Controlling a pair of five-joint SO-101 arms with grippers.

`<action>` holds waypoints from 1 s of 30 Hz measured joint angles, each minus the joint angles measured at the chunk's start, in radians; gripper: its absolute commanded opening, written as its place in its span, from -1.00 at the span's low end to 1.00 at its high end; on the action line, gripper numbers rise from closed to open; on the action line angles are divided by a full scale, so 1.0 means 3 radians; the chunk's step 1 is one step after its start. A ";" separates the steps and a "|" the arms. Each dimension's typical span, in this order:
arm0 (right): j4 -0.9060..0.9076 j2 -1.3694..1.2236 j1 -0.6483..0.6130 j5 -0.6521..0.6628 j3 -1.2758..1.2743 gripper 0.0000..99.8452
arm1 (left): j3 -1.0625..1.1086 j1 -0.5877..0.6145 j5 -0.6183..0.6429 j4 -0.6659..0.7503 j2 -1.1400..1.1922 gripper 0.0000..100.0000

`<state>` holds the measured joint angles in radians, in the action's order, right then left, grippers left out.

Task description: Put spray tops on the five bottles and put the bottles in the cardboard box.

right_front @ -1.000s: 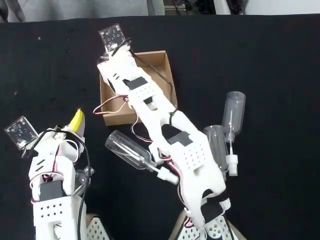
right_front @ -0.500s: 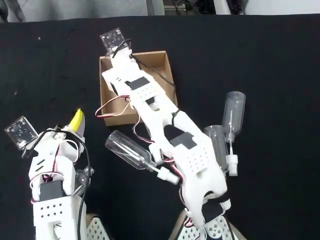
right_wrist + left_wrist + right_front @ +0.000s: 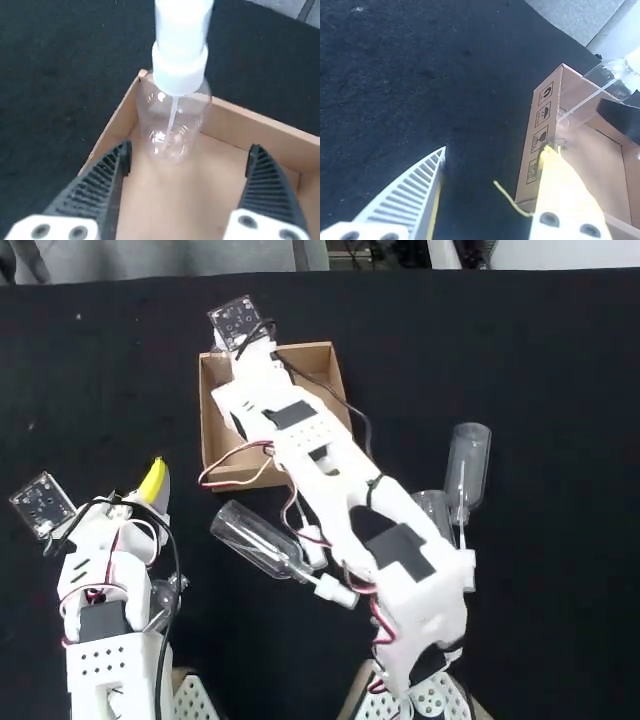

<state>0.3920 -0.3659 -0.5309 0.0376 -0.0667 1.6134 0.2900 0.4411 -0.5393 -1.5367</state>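
Right gripper (image 3: pixel 189 149), jaws apart, above sprayer-topped bottle (image 3: pixel 175 117) inside cardboard box (image 3: pixel 213 430) (upper centre, high view); left gripper (image 3: pixel 496 149) likewise open.

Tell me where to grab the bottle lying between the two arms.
Take the lying bottle around its clear body, mid-length, coming from above with the left tool open across its width. It lies flat and diagonal, with its spray top beside the right arm.
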 measured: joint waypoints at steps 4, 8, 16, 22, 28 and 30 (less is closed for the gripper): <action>0.0056 0.0261 0.0000 0.0000 -0.0215 -0.37 | 0.0000 0.0000 0.0000 0.0000 0.0000 -0.44; 0.0343 0.0501 0.0000 0.0000 -0.0261 -0.37 | 0.0000 0.0000 0.0000 0.0000 0.0000 -0.44; 0.1151 0.1135 0.0000 0.0000 -0.0261 -0.37 | 0.0000 0.0000 0.0000 0.0000 0.0000 -0.44; 0.1841 0.1591 0.0036 0.0000 -0.0266 -0.37 | 0.0000 0.0000 0.0000 0.0000 0.0000 -0.44; 0.2470 0.1892 0.0174 0.0005 -0.0266 -0.37 | 0.0000 0.0000 0.0000 0.0000 0.0000 -0.44; 0.2644 0.2000 0.0297 0.0005 -0.0266 -0.37 | 0.0000 0.0000 0.0000 0.0000 0.0000 -0.44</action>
<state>1.1853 0.2340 -0.4419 0.0391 -0.1465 1.6134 0.2900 0.4411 -0.5393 -1.5367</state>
